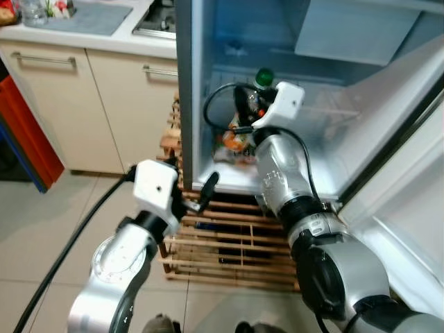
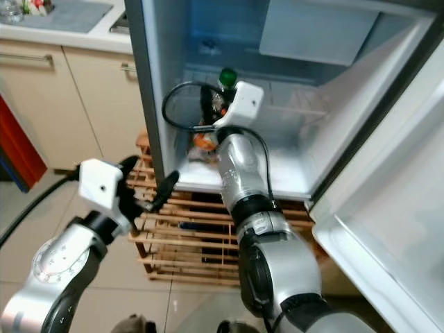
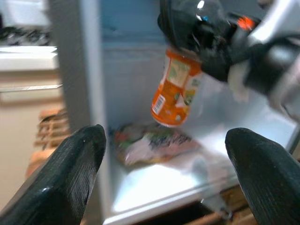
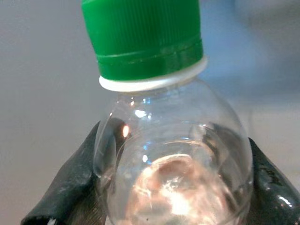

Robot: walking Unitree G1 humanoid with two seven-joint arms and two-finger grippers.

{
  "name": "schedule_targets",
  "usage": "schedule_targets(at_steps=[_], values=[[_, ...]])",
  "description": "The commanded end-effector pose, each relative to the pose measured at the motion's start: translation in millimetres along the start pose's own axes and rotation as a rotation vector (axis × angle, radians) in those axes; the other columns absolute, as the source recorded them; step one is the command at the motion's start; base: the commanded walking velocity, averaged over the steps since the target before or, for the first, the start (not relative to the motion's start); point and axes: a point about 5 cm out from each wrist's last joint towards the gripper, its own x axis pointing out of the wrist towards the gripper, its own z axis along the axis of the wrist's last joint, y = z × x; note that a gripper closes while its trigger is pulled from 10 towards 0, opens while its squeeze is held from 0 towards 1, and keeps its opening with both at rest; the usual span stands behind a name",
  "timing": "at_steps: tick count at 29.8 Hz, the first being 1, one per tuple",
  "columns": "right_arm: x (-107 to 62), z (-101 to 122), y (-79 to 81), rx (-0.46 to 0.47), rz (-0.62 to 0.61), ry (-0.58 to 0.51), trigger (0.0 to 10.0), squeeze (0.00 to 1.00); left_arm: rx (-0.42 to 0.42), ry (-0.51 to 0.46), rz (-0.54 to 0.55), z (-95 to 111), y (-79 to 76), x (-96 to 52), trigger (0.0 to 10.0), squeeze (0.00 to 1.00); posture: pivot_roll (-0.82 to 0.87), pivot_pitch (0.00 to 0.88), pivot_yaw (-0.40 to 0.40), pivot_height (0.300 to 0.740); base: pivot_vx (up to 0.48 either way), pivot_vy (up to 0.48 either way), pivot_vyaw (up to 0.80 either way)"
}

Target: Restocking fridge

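Observation:
A clear bottle (image 4: 172,164) with a green cap (image 4: 143,37) and an orange label (image 3: 176,89) hangs tilted inside the open fridge (image 1: 326,104), above its bottom shelf. My right gripper (image 4: 173,197) is shut on the bottle's shoulder, with a black finger (image 4: 75,187) on each side; the right arm (image 1: 281,173) reaches in from the front. A flat food packet (image 3: 150,143) lies on the shelf under the bottle. My left gripper (image 3: 166,138) stands open and holds nothing, just outside the fridge's lower left corner, facing the bottle.
A slatted wooden crate (image 1: 229,243) sits on the floor under the fridge opening. The fridge door (image 1: 409,208) stands open at the right. Cream cabinets (image 1: 104,104) and a countertop (image 1: 90,31) are at the left, with a red object (image 1: 21,125) beside them.

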Motion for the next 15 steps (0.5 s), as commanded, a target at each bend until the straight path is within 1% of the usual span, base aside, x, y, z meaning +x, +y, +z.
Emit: schedule_targets(at_steps=[1,2,3,4,5,6,7,8,9,10,11,12,14,15], values=[[-3.0,-0.8,21.2,-0.015,0.071,-0.031,0.0,0.00,-0.001,-0.003,-0.023,-1.1,-3.0,2.6,10.0,0.00,0.02,0.000,-0.051,0.740,0.000,0.000,0.00],[-18.9,-16.3,12.9,-0.062,0.049,0.004,0.0,0.00,0.013,-0.011,-0.032,-1.7,-2.7,6.7,10.0,0.00,0.02,0.000,-0.049,0.740,0.000,0.000,0.00],[-25.2,-25.8,2.8,-0.041,-0.012,0.040,0.0,0.00,0.022,-0.014,-0.035,-1.8,-2.9,8.0,10.0,0.00,0.02,0.000,-0.047,0.740,0.000,0.000,0.00],[-29.2,-33.5,-5.8,-0.001,-0.074,0.077,0.0,0.00,0.026,-0.016,-0.037,-2.0,-2.8,8.8,10.0,0.00,0.02,0.000,-0.045,0.740,0.000,0.000,0.00],[-33.2,-41.4,-16.8,0.084,-0.164,0.120,0.0,0.00,0.029,-0.017,-0.039,-2.2,-2.9,9.4,10.0,0.00,0.02,0.000,-0.044,0.740,0.000,0.000,0.00],[-37.1,-46.6,-22.8,0.143,-0.221,0.150,0.0,0.00,0.032,-0.018,-0.040,-2.6,-2.4,9.8,10.0,0.00,0.02,0.000,-0.042,0.740,0.000,0.000,0.00],[-37.1,-46.6,-22.8,0.143,-0.221,0.150,0.0,0.00,0.032,-0.018,-0.040,-2.6,-2.4,9.8,10.0,0.00,0.02,0.000,-0.042,0.740,0.000,0.000,0.00],[-40.5,-52.7,-30.5,0.210,-0.281,0.187,0.0,0.00,0.034,-0.020,-0.041,-2.7,-2.2,10.0,10.0,0.00,0.02,0.000,-0.041,0.740,0.000,0.000,0.00],[-42.9,-56.7,-36.8,0.252,-0.325,0.211,0.0,0.00,0.038,-0.021,-0.042,-2.6,-2.1,10.1,10.0,0.00,0.03,0.000,-0.042,0.740,0.000,0.000,0.00],[-42.9,-56.7,-36.8,0.252,-0.325,0.211,0.0,0.00,0.038,-0.021,-0.042,-2.6,-2.1,10.1,10.0,0.00,0.03,0.000,-0.042,0.740,0.000,0.000,0.00],[-44.2,-58.9,-40.9,0.292,-0.355,0.228,0.0,0.00,0.042,-0.023,-0.043,-2.6,-2.1,10.2,10.0,0.00,0.03,0.000,-0.041,0.740,0.000,0.000,0.00],[-44.3,-62.6,-48.5,0.410,-0.428,0.258,0.0,0.00,0.046,-0.027,-0.046,-2.2,-1.9,6.9,10.0,0.00,0.05,0.000,-0.038,0.740,0.000,0.000,0.00],[-44.1,-64.9,-51.0,0.484,-0.472,0.273,0.0,0.00,0.048,-0.028,-0.050,-2.0,-1.8,2.8,10.0,0.00,0.06,0.000,-0.036,0.740,0.000,0.000,0.00],[-44.1,-64.9,-51.0,0.484,-0.472,0.273,0.0,0.00,0.048,-0.028,-0.050,-2.0,-1.8,2.8,10.0,0.00,0.06,0.000,-0.036,0.740,0.000,0.000,0.00]])
